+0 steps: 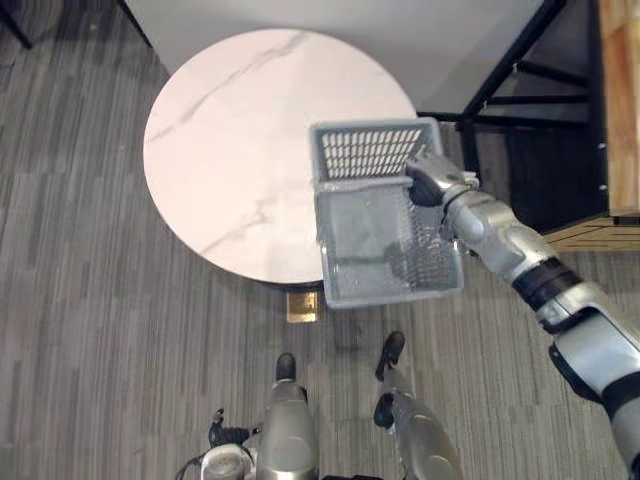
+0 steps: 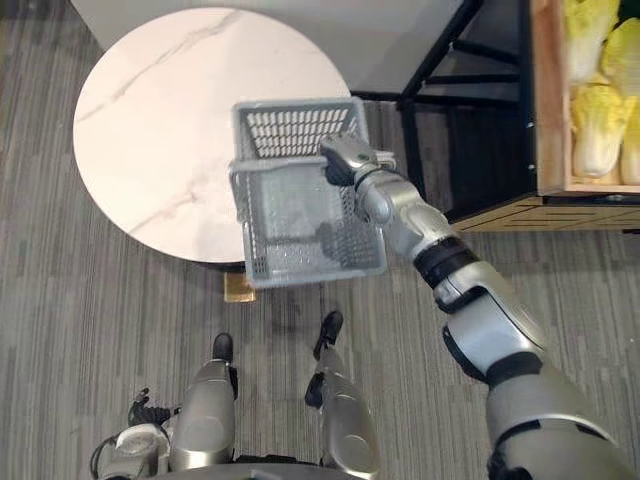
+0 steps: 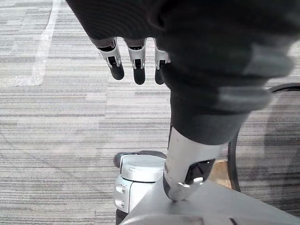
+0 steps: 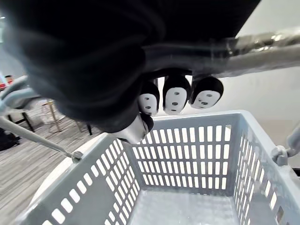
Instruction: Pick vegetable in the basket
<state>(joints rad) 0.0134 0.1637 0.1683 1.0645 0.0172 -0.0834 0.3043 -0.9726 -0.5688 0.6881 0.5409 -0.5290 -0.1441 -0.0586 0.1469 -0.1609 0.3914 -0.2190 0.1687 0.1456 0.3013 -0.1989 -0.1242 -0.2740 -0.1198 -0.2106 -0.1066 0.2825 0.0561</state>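
Currently empty basket, stiff, light; right hand curled round handle. Cabbages: bulky, leafy, probably best cupped mid-body. Left hand loose-fingered.

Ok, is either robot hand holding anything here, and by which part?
The right robot hand holds the grey basket by its plastic handle, fingers curled round the bar. The left robot hand is relaxed and holds nothing.
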